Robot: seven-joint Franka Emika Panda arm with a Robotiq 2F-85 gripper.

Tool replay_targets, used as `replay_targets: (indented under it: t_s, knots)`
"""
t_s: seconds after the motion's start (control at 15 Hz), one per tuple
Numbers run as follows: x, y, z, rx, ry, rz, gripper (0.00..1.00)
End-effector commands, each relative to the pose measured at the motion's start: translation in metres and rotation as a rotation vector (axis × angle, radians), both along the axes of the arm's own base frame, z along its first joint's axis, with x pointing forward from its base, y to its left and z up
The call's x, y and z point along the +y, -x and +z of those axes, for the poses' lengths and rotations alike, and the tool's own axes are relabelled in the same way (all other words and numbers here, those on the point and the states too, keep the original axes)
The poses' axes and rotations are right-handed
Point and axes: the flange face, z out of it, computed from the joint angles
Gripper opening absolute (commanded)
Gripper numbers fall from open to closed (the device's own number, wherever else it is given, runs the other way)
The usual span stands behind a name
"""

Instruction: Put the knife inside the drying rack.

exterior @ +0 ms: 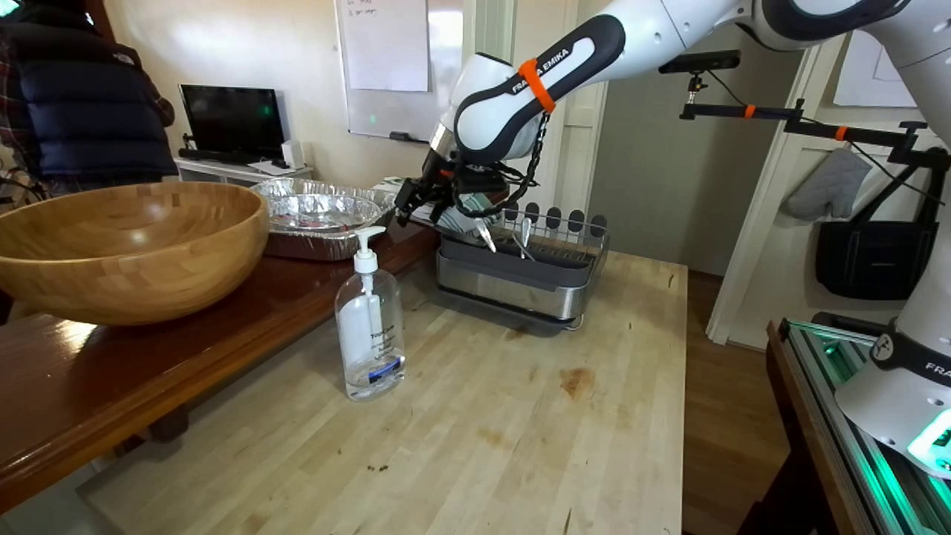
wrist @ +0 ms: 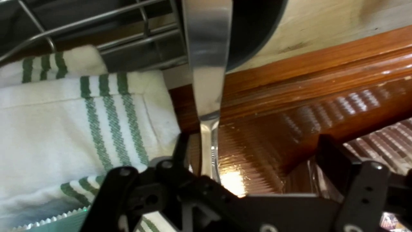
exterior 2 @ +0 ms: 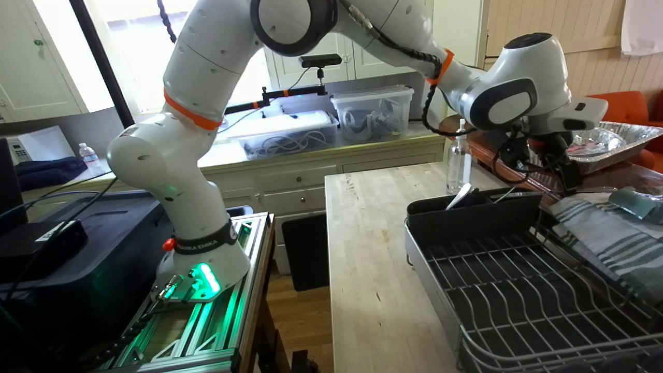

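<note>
Drying rack (exterior: pixel 513 290): metal, on the pale wooden table (exterior: pixel 520 416), utensils (exterior 2: pixel 460 195) leaning in its dark holder (exterior 2: pixel 476 223).
Striped towel (wrist: pixel 48 129): beside the rack.
My gripper (wrist: pixel 254 141): near the rack's holder end, fingers spread wide.
Knife (wrist: pixel 207 54): silver; in the wrist view it shows between my fingers, close to the towel-side one, its blade overlapping the rack's dark edge. Whether it touches finger or rack, I cannot tell.
Pump bottle (exterior: pixel 375 342): upright on the table, apart from the rack.
</note>
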Motion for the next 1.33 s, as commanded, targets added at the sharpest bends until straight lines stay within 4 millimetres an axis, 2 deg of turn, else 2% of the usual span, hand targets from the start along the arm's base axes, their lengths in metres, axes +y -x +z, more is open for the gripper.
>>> replay_targets:
  t_s: [0.0,0.07,0.13,0.27,0.47,0.6,0.73,0.8,1.27]
  knots:
    - [-0.007,-0.005,-0.006,0.022,-0.011,-0.013,0.93]
    - [-0.008,-0.006,-0.007,0.023,-0.011,-0.014,0.85]
    - [-0.009,-0.006,-0.007,0.023,-0.010,-0.015,0.68]
    - [-0.011,-0.006,-0.008,0.025,-0.009,-0.017,0.51]
    - [-0.016,-0.006,-0.007,0.031,-0.005,-0.024,0.41]
    - [-0.017,-0.006,-0.007,0.032,-0.004,-0.026,0.23]
    - [-0.017,-0.006,-0.007,0.033,-0.003,-0.026,0.10]
    - [-0.017,-0.006,-0.007,0.032,-0.002,-0.025,0.01]
    - [-0.015,0.000,-0.003,0.022,0.016,-0.023,0.04]
